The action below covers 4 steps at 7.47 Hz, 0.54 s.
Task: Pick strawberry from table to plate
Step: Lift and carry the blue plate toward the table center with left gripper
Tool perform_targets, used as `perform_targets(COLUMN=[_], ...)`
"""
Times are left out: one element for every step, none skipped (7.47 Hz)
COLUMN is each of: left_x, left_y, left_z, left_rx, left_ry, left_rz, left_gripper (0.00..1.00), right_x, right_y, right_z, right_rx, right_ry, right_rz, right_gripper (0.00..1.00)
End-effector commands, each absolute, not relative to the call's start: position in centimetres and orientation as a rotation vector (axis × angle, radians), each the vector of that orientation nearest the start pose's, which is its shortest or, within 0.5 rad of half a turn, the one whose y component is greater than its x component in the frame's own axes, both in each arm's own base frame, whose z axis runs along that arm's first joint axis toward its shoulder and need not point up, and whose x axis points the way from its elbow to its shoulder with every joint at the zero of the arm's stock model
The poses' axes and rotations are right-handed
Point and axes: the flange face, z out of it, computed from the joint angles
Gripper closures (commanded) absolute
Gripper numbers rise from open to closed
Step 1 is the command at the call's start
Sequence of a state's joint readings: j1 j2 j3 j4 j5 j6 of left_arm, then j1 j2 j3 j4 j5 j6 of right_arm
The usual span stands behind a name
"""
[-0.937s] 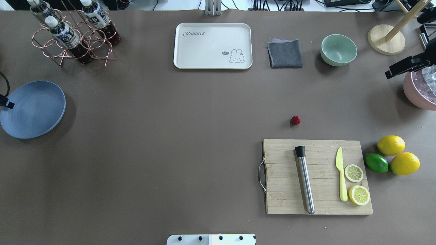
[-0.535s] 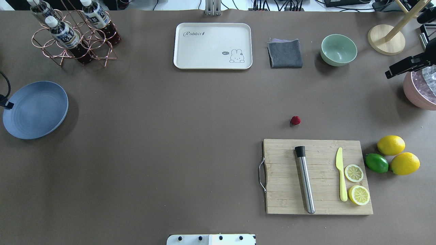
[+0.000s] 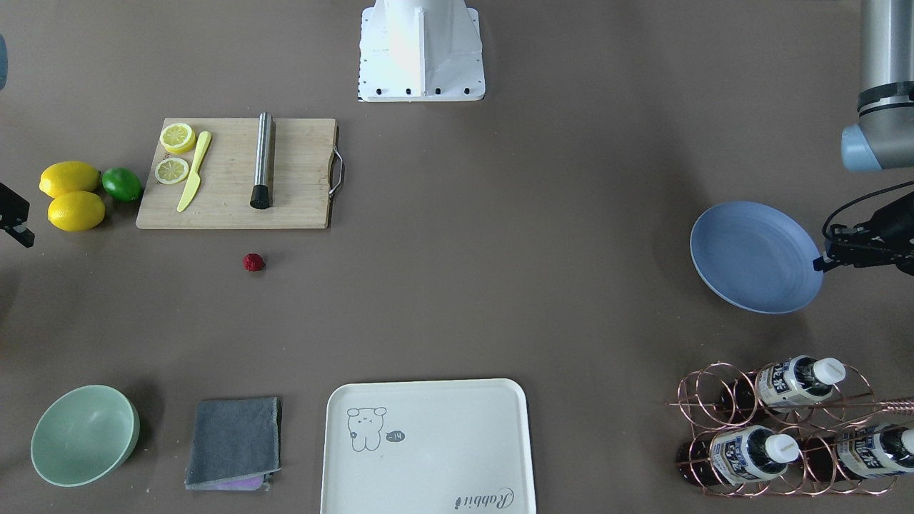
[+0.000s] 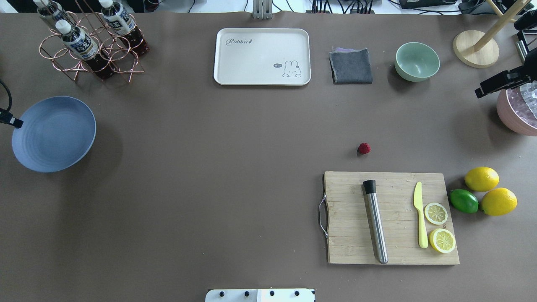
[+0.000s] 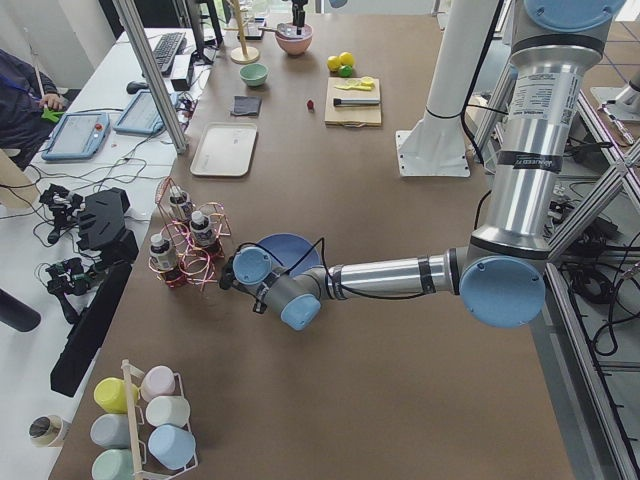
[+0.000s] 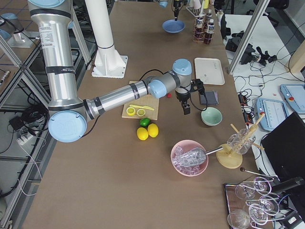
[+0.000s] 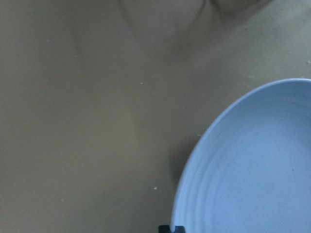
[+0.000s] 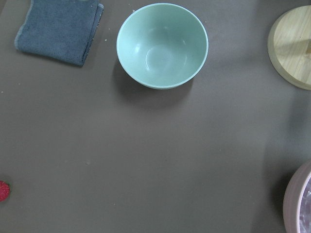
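Note:
The strawberry (image 4: 363,148) lies on the bare table (image 4: 235,167), just beyond the far edge of the wooden cutting board (image 4: 348,218); it also shows as a small red berry (image 3: 253,263) in the front-facing view and at the lower left edge of the right wrist view (image 8: 2,191). The blue plate (image 4: 54,134) is at the far left, with my left gripper (image 4: 12,122) shut on its outer rim (image 3: 814,265). My right gripper (image 4: 479,92) hovers at the far right near a pink bowl, well away from the strawberry; it is open.
On the board lie a steel muddler (image 4: 374,222), a yellow knife (image 4: 419,216) and two lemon halves. Two lemons (image 4: 481,178) and a lime (image 4: 463,201) sit to its right. At the back stand a cream tray (image 4: 262,56), a grey cloth (image 4: 351,66), a green bowl (image 4: 417,61) and a bottle rack (image 4: 90,42).
The plate has slid to the right, inward over the table, with my left gripper on its rim. The strawberry and the right arm have stayed in place.

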<state>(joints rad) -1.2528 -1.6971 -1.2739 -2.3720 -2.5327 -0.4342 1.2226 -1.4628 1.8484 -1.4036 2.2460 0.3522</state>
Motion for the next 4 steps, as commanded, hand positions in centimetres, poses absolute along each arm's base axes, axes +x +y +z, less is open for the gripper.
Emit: perform_targets(left_x=[12.5,13.8,17.7,21.5], left_y=[-53.7,-53.4,-52.7,-53.6], left_z=[56.2,53.1,50.2,46.3], left_rx=[0.178,0.166,0.121,0.148], left_ry=[1.163,1.186,1.208,1.196], left_rz=[0.083,0.056,0.052,0.004], left_gripper=[1.0,1.0,1.0,1.0], right_x=[-11.6,-11.6,-11.6,-11.7], right_y=[-52.7,-52.7,-52.8,-52.8], right_z=[45.2,45.2,45.1,44.9], right_rx=[0.27,0.269,0.268,0.27], right_ry=[-0.801,-0.801,-0.804,-0.806], right_rz=[-0.179,-0.178,-0.174,-0.176], right_gripper=[0.0,0.0,0.0,0.0])
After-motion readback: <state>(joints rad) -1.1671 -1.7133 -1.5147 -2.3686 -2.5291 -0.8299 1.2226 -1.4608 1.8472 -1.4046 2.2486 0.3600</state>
